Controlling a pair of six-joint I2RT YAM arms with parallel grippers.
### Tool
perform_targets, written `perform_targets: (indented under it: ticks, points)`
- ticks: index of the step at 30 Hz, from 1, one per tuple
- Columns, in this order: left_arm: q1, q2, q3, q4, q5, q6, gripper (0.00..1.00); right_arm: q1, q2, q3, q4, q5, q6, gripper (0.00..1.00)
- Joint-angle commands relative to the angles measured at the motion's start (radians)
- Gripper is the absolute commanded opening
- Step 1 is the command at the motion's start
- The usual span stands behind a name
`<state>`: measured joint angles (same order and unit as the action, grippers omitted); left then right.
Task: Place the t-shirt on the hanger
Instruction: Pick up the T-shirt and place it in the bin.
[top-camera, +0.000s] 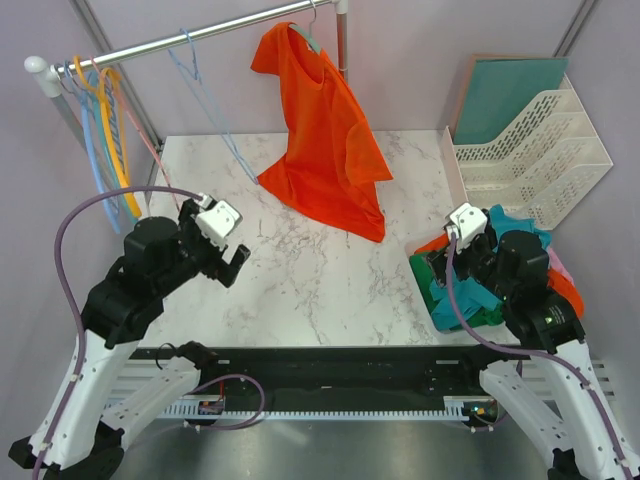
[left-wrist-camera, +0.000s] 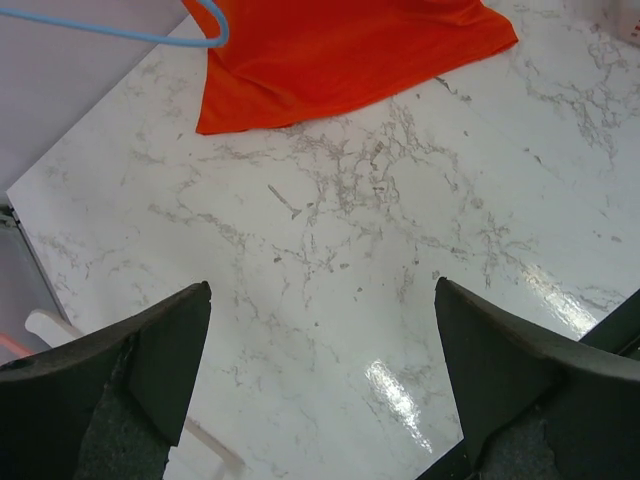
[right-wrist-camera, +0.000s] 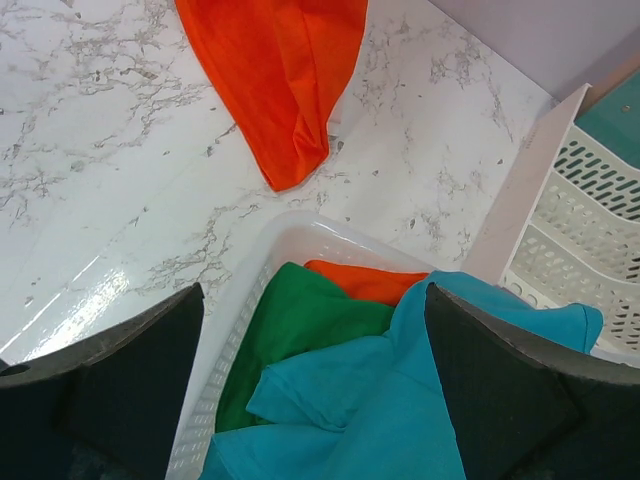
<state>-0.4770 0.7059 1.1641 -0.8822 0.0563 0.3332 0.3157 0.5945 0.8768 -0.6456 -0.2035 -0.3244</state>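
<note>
The teal-blue t-shirt (right-wrist-camera: 370, 410) lies crumpled on top of other clothes in a white basket (right-wrist-camera: 240, 300) at the table's right; it also shows in the top view (top-camera: 470, 300). The pale-blue hanger (top-camera: 192, 62) hangs empty on the rail (top-camera: 150, 45), left of the middle, and its lower bar shows in the left wrist view (left-wrist-camera: 120, 35). My right gripper (right-wrist-camera: 312, 290) is open and empty just above the t-shirt in the basket (top-camera: 452, 262). My left gripper (left-wrist-camera: 322, 290) is open and empty above bare marble at the left (top-camera: 232, 268).
An orange t-shirt (top-camera: 325, 140) hangs from the rail on another hanger, its hem resting on the table (left-wrist-camera: 340, 50). Orange, pink and blue hangers (top-camera: 110, 130) hang at the rail's left end. A dark green garment (right-wrist-camera: 300, 330) lies in the basket. A white file tray (top-camera: 530, 150) stands at the back right.
</note>
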Motion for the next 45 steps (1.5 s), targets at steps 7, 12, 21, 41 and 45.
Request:
perform_targets:
  ticks: [7, 12, 21, 41, 45]
  points:
    - [0.006, 0.158, 0.114, 0.14, 0.233, -0.034, 0.99, -0.029, 0.085, 0.119, -0.135, 0.09, -0.051, 0.98]
    - [0.002, 0.153, 0.082, 0.169, 0.473, 0.0, 0.99, -0.059, 0.163, 0.208, -0.435, 0.145, -0.134, 0.98]
    - [-0.028, 0.144, 0.008, 0.204, 0.456, 0.037, 0.99, -0.113, 0.252, 0.168, -0.496, 0.317, -0.134, 0.98]
    - [-0.035, 0.046, -0.027, 0.221, 0.421, 0.009, 0.98, -0.13, 0.473, 0.413, -0.479, -0.052, -0.128, 0.0]
    - [-0.035, -0.008, -0.055, 0.245, 0.467, -0.008, 0.98, -0.074, 0.548, 0.563, -0.45, -0.275, -0.078, 0.0]
